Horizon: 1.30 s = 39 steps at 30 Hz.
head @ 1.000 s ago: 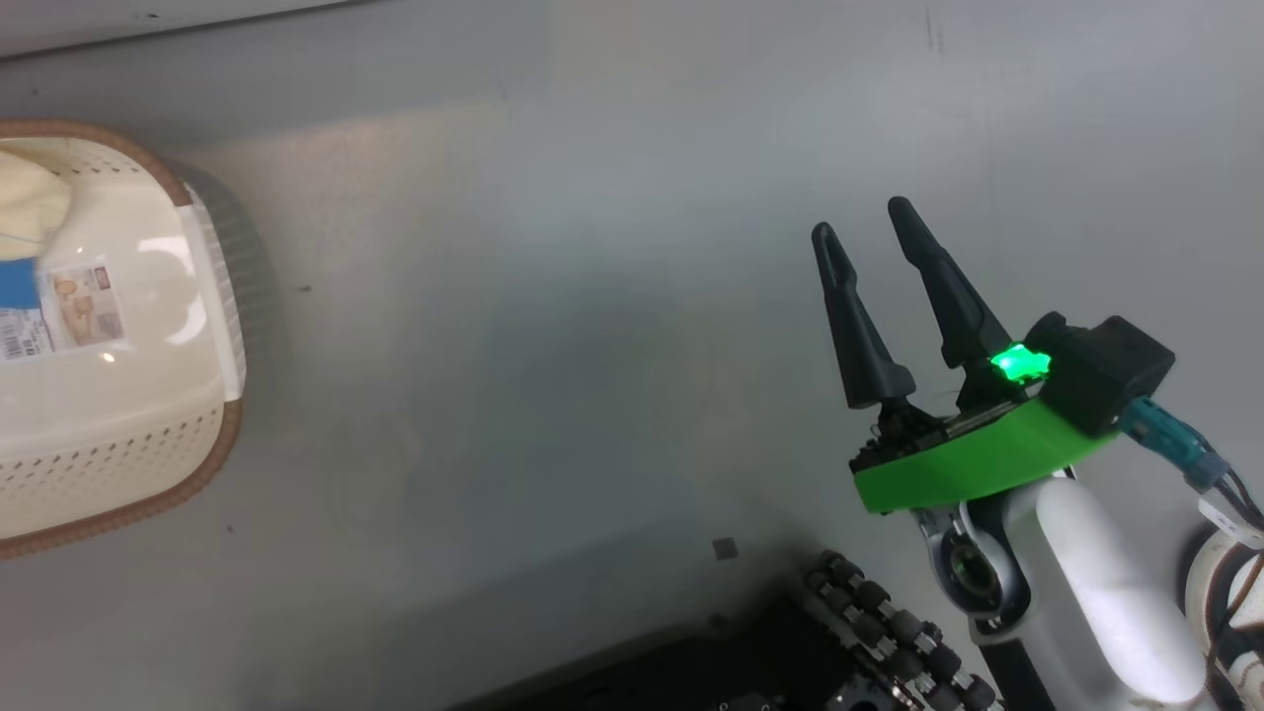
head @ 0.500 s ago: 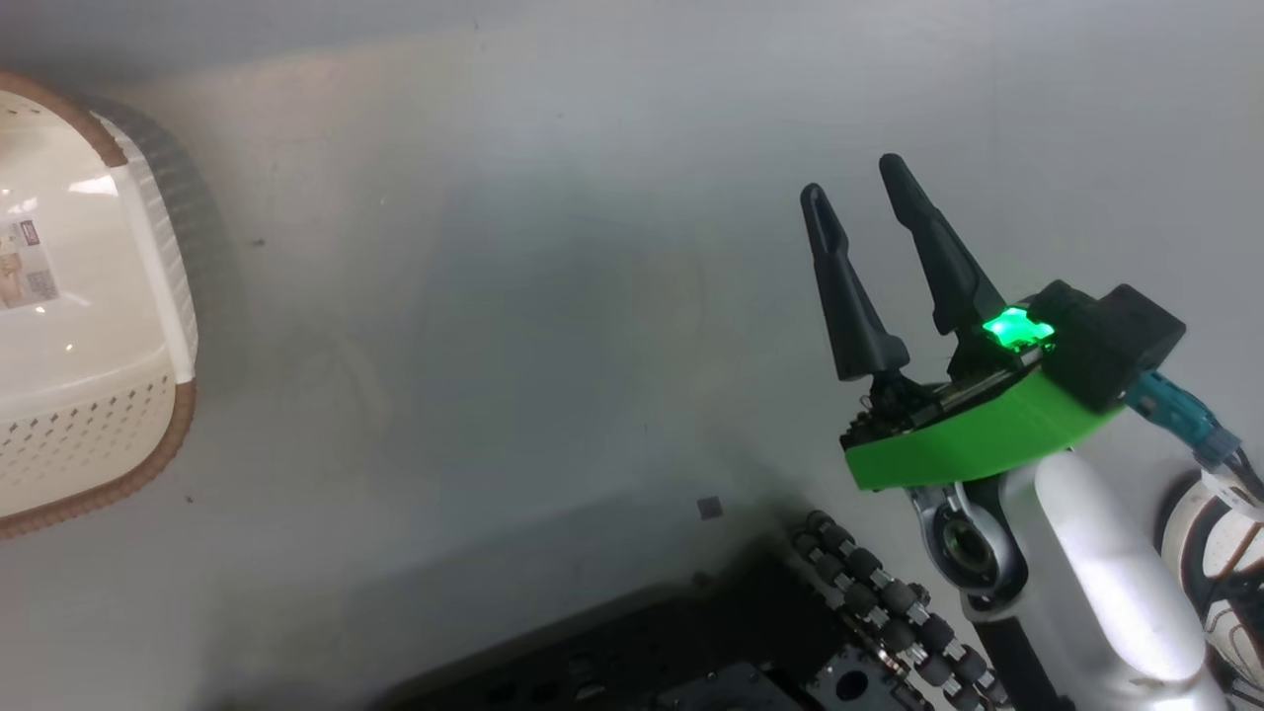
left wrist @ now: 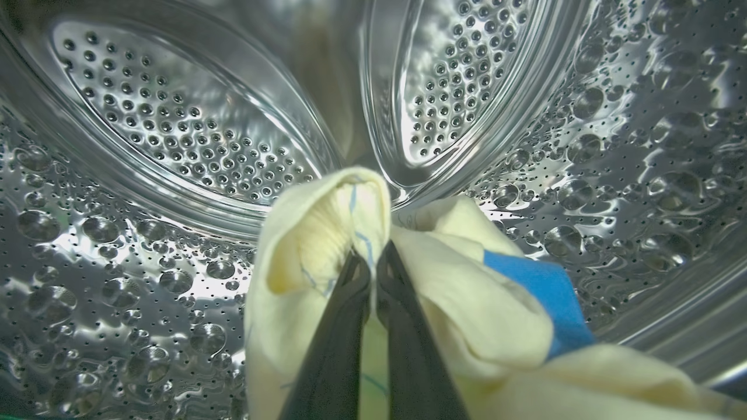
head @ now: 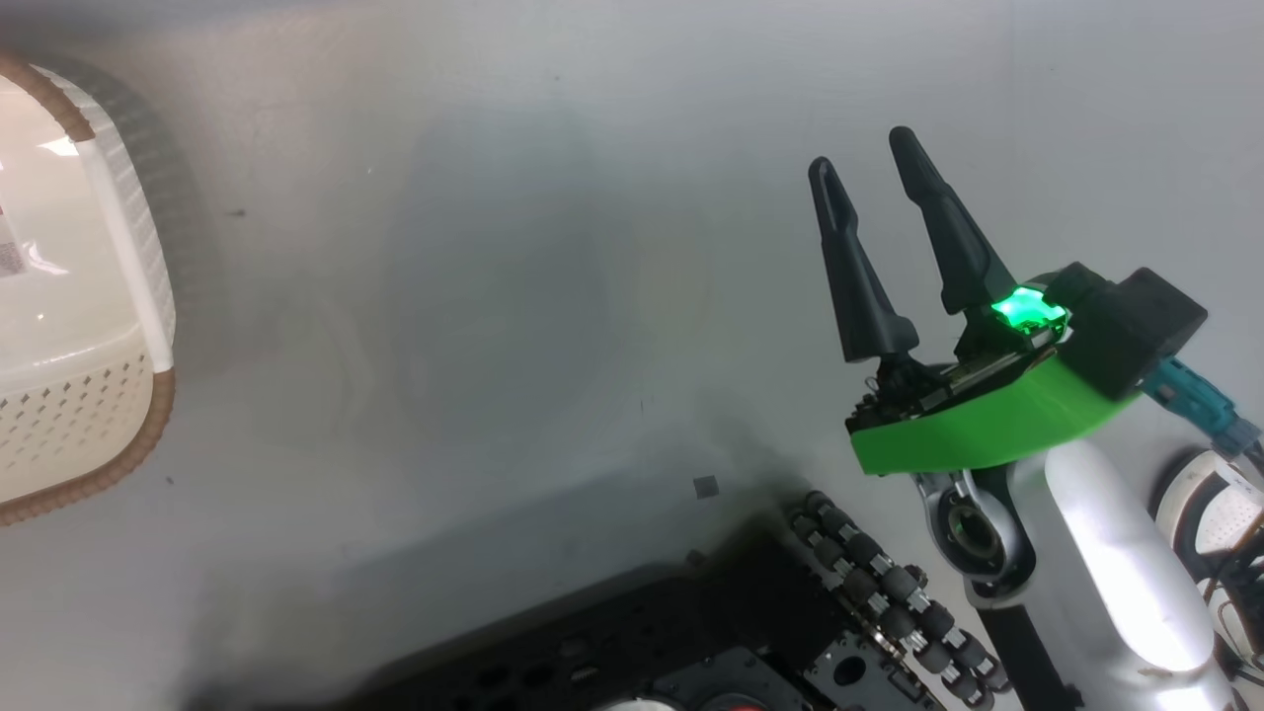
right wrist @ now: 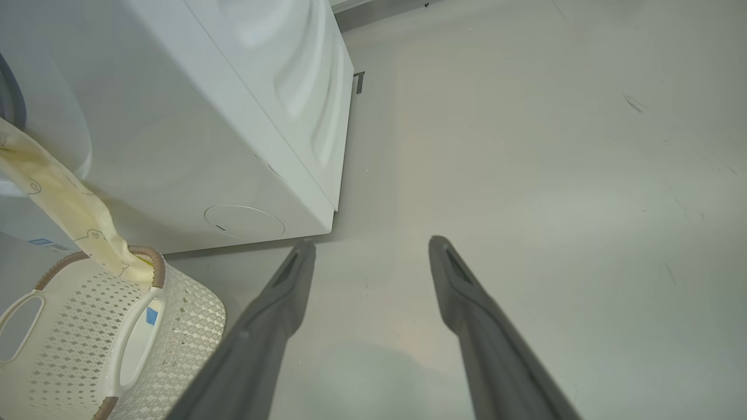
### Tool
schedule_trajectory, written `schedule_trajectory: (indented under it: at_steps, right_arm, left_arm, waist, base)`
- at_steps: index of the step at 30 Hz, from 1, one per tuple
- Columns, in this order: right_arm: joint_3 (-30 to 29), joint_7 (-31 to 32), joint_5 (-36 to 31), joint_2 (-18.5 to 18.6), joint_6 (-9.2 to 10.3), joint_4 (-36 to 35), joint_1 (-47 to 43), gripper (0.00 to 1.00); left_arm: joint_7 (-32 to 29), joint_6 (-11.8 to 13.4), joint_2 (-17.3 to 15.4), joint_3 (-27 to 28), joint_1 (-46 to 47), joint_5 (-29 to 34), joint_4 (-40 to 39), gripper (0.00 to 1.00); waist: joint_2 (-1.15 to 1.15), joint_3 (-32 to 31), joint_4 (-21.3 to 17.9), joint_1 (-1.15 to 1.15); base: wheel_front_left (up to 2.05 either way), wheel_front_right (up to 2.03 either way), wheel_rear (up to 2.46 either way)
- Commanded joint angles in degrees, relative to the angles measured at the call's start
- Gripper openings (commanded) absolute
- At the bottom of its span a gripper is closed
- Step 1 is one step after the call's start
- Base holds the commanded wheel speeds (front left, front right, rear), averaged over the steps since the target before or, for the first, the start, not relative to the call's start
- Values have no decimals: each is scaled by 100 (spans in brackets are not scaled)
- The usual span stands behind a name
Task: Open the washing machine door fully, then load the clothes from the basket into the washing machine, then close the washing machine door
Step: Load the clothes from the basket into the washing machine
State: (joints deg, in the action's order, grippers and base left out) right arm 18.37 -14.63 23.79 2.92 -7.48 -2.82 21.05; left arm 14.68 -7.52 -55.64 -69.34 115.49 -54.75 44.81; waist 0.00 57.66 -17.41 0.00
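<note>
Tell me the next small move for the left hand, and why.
Probably open the left hand now to release the clothes inside the washing machine: it is shut on the clothes, whose tail drapes onto the basket rim.

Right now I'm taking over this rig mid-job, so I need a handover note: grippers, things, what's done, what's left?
Left gripper: shut on the clothes, deep inside the drum.
Right gripper: open, holding nothing, above the floor.
Basket: on the floor in front of the washing machine; a strip of cloth trails from the machine's front down over its rim.
Done: door must be open, clothes carried in.
Left: release, bring the trailing strip in, close the door.
</note>
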Motion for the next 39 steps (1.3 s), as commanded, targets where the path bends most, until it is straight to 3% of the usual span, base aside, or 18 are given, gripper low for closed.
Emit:
schedule_trajectory:
  at_steps: [1, 2, 3, 4, 18, 24, 39]
  right_arm:
    - [76, -37, 50, -4, -1, -130, -163, 100]
    - [65, -37, 50, -4, -1, -129, -154, 100]
    - [52, -37, 48, -4, -1, -126, -148, 100]
    - [38, -37, 43, -4, -1, -122, -141, 100]
    - [-153, -37, -183, -4, -1, -21, -69, 100]
    - [-348, -37, -395, -4, -1, 72, -117, 100]
    - [-522, -37, -780, -4, -1, 639, -357, 100]
  left_arm:
    - [17, 3, -140, 97, 317, -101, 23, 0]
    - [18, 3, -122, 35, 336, -173, 39, 0]
    - [19, 3, -107, -21, 351, -231, 55, 46]
    - [20, 3, -92, -73, 368, -264, 72, 100]
    - [30, 3, -47, -284, -16, -511, -128, 100]
    - [31, 3, -23, -53, -859, -687, -356, 100]
    - [31, 3, 453, 1605, -3963, -318, -1257, 100]
  waist:
    - [0, -5, 1, 0]
    - [0, -10, 9, 0]
    - [0, -16, 20, 0]
    - [0, -23, 33, 0]
    - [0, -489, 243, 0]
    - [0, -1040, 419, 0]
    - [0, -2950, 1003, 0]
  base:
    - [0, 0, 0]
    - [0, 0, 0]
    - [0, 0, 0]
    - [0, 0, 0]
    - [0, 0, 0]
    - [0, 0, 0]
    - [0, 0, 0]
